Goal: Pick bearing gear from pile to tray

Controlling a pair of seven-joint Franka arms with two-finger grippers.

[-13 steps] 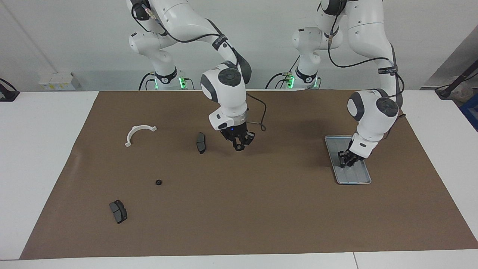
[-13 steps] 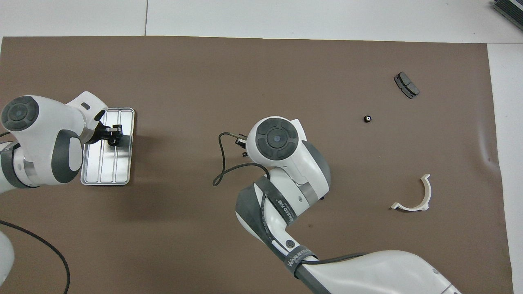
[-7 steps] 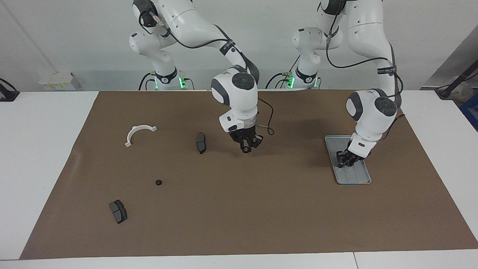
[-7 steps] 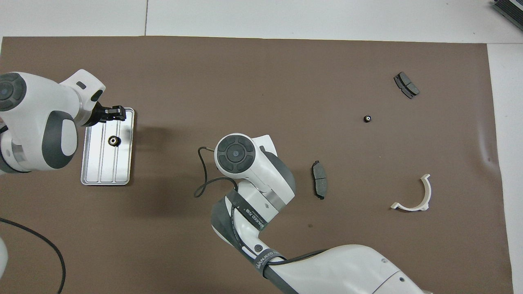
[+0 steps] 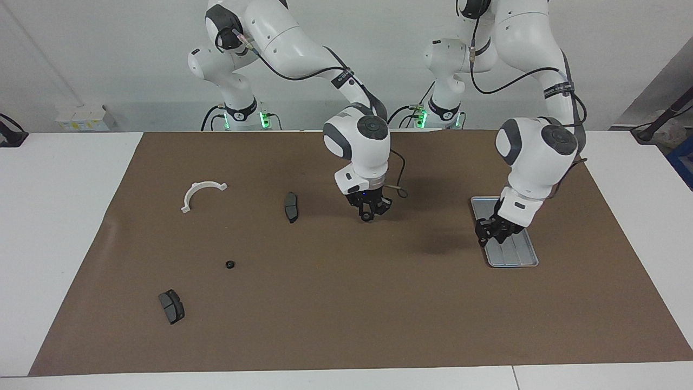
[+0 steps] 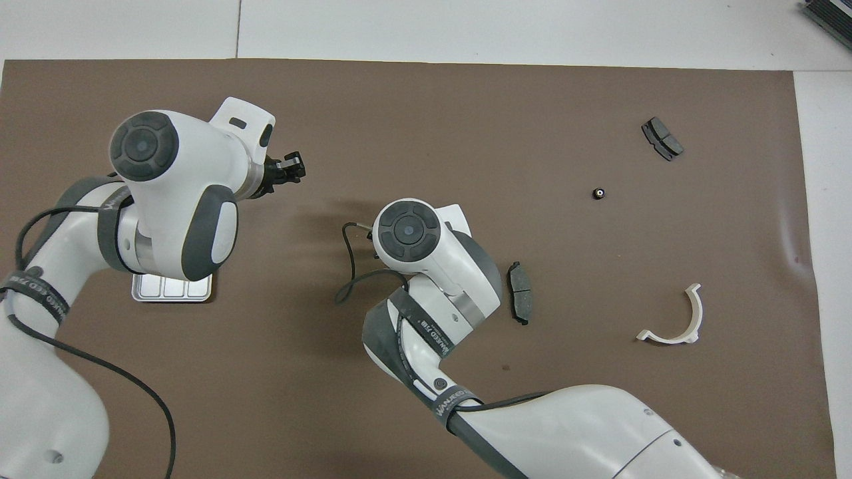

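Left gripper (image 5: pixel 491 232) hangs over the mat beside the tray, fingers' state unclear; right gripper (image 5: pixel 370 212), equally unreadable, hovers mid-mat, the loose gear (image 5: pixel 229 264) awaiting collection.

Both tools (image 5: pixel 369 214) (image 5: pixel 491 232) raised, arms bent

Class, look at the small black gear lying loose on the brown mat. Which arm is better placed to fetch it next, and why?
Probably the right. The gear lies toward the right arm's end of the table, and the right gripper hangs over mid-mat, beside a brake pad. The left gripper is over the mat, beside the tray at the left arm's end.
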